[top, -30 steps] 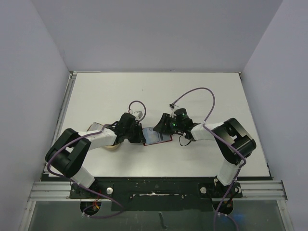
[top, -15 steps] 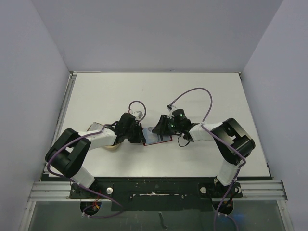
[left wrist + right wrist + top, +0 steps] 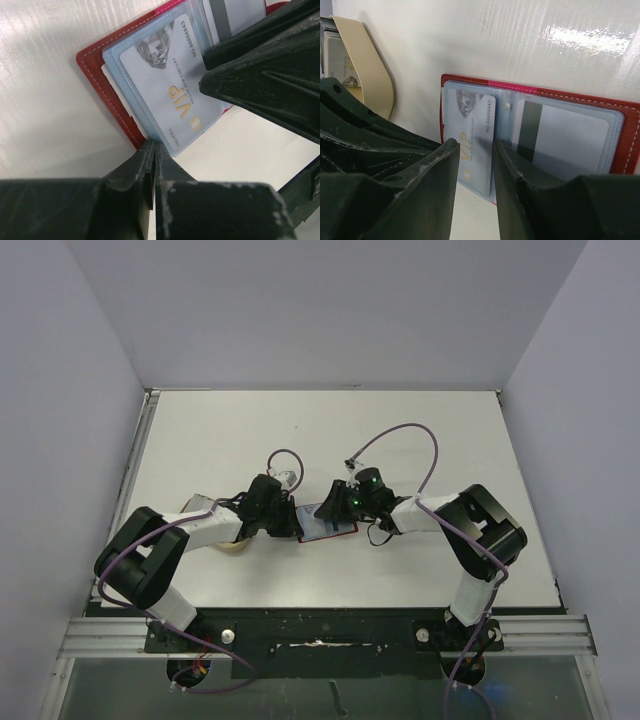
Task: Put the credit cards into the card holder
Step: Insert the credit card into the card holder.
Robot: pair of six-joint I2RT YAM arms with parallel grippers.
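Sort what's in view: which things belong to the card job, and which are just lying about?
Job: red card holder; VIP card; striped card; further cards in the tan dish.
Lying about: the tan dish itself; white table.

The small flat red folding wallet (image 3: 92, 70) has pale stitching along its border and turns pinker at the fold. Its clear plastic sleeves (image 3: 505, 107) are tinted light blue. The thin pale grey-blue VIP card (image 3: 170, 75) bears gold lettering, a grey diamond print and small black digits. At its three o'clock in the right wrist view, the thin pale grey striped card (image 3: 575, 142) carries one dark band. At the wallet's ten o'clock there sits the curved tan dish (image 3: 370, 70). The glossy table (image 3: 300, 430) is white. The left gripper (image 3: 152, 147) and right gripper (image 3: 492, 147) are black.
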